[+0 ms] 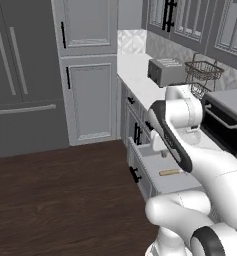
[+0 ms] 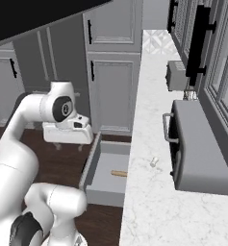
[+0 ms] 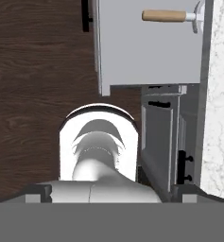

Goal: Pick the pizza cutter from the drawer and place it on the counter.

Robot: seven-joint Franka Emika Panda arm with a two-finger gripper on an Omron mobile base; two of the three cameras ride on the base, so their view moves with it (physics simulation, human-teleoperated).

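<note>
The drawer (image 2: 107,185) stands pulled out from under the counter (image 2: 149,202). Inside it lies the pizza cutter (image 2: 119,173), its light wooden handle flat on the grey drawer floor. From the hand view the pizza cutter (image 3: 172,15) is at the top, with its silver wheel toward the counter (image 3: 222,94), and the drawer (image 3: 146,52) lies around it. My gripper (image 2: 69,145) hangs open and empty above the wooden floor, beside the drawer's front corner and well apart from the cutter. In the left base view the cutter (image 1: 170,172) shows in the drawer (image 1: 165,186), beside my arm.
On the counter stand a toaster (image 2: 177,75), a dark toaster oven (image 2: 197,153) and a tiny white cylinder (image 2: 154,162). A wire basket (image 1: 202,72) sits at the back. Grey cabinet doors (image 1: 90,100) and a fridge (image 1: 20,75) line the far wall beyond the wooden floor (image 1: 65,200).
</note>
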